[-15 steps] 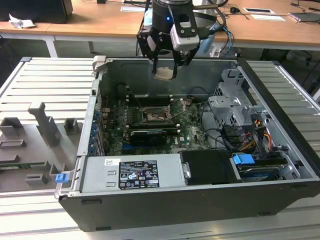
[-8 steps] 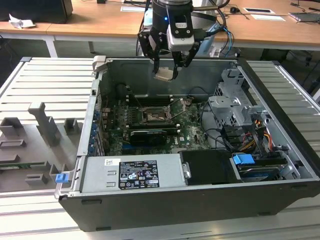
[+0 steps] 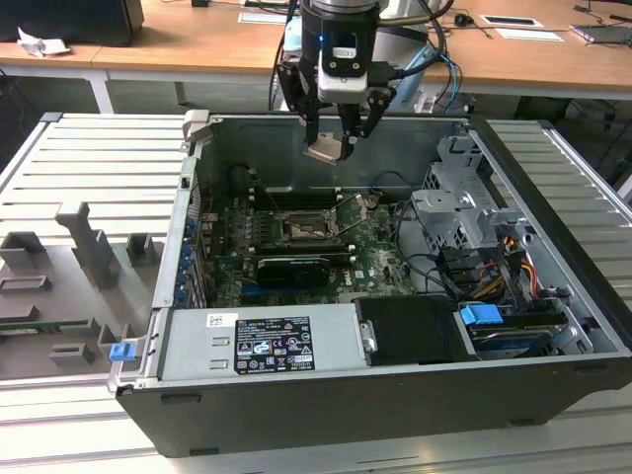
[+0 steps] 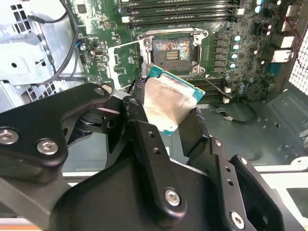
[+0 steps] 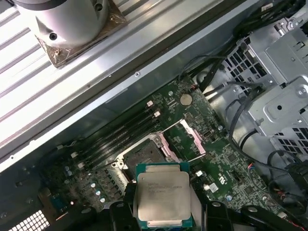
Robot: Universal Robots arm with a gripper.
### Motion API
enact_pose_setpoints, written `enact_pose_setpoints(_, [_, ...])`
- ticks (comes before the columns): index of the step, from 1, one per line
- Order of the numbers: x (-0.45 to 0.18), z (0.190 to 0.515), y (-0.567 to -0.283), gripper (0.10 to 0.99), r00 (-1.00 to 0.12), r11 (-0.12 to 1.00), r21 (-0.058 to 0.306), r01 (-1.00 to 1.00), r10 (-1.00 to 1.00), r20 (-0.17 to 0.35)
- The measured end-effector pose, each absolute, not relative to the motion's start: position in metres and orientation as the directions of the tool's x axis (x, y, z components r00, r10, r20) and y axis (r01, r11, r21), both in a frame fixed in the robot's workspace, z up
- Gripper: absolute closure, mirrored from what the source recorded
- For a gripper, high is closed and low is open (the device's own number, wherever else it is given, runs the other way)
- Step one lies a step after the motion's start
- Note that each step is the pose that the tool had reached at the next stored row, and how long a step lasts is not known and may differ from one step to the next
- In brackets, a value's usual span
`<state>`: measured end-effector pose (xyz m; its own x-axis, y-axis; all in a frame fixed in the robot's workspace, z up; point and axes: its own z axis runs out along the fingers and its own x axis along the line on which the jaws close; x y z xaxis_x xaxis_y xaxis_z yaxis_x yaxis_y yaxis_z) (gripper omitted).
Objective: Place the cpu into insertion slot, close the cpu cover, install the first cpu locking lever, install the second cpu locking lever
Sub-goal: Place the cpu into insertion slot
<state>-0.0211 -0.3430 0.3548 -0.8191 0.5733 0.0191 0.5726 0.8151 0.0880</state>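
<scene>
Nearest in the exterior view is the dark wall of the open computer case (image 3: 296, 415), which lies on its side on a ribbed metal worktop (image 3: 89, 168). Just inside that wall sits the grey power supply (image 3: 197, 346) with a black and white label (image 3: 272, 344); its print is too small to make out. A blue tab (image 3: 481, 318) shows toward the exterior view's right, with the metal drive cage (image 3: 464, 212) beyond it.

Further in, the green motherboard (image 3: 380, 259) covers the case floor. The insertion slot (image 3: 301, 229) is bare, its contact field showing in the second wrist view (image 4: 172, 50). The cpu cover (image 4: 126, 60) is swung open and stands just beside the slot.

Above the far part of the case hangs the gripper (image 3: 333, 138). Its black fingers (image 4: 144, 139) are clamped on opposite edges of the cpu (image 4: 166, 103), which is held in the air, slightly tilted, well apart from the slot. In the first wrist view the cpu (image 5: 161, 195) shows its pale face with lines of fine print.

Beyond the case stands a wooden worktop (image 3: 513, 54) with papers on it.
</scene>
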Motion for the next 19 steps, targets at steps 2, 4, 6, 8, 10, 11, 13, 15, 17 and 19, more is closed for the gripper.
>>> enact_pose_setpoints(2, [-0.0212,0.3533,-0.343,0.561,-0.794,0.79,0.088,0.607,0.608,0.019])
enact_pose_setpoints(4, [-0.0211,0.3521,-0.343,0.561,-0.767,0.763,0.088,0.641,0.642,0.019])
enact_pose_setpoints(6, [-0.0217,0.351,-0.3431,0.561,-0.746,0.743,0.088,0.664,0.665,0.019])
enact_pose_setpoints(8, [-0.025,0.3507,-0.3431,0.561,-0.743,0.739,0.087,0.668,0.67,0.019])
enact_pose_setpoints(10, [-0.0272,0.3505,-0.343,0.561,-0.739,0.735,0.087,0.672,0.674,0.019])
enact_pose_setpoints(11, [-0.0277,0.3504,-0.343,0.561,-0.736,0.733,0.087,0.675,0.676,0.019])
enact_pose_setpoints(13, [-0.0276,0.3502,-0.3431,0.561,-0.721,0.718,0.088,0.691,0.692,0.019])
enact_pose_setpoints(15, [-0.0276,0.35,-0.3431,0.561,-0.701,0.697,0.088,0.712,0.713,0.019])
enact_pose_setpoints(17, [-0.0276,0.3498,-0.3431,0.561,-0.677,0.673,0.088,0.734,0.736,0.019])
enact_pose_setpoints(19, [-0.0277,0.3496,-0.3431,0.561,-0.657,0.653,0.088,0.752,0.754,0.019])
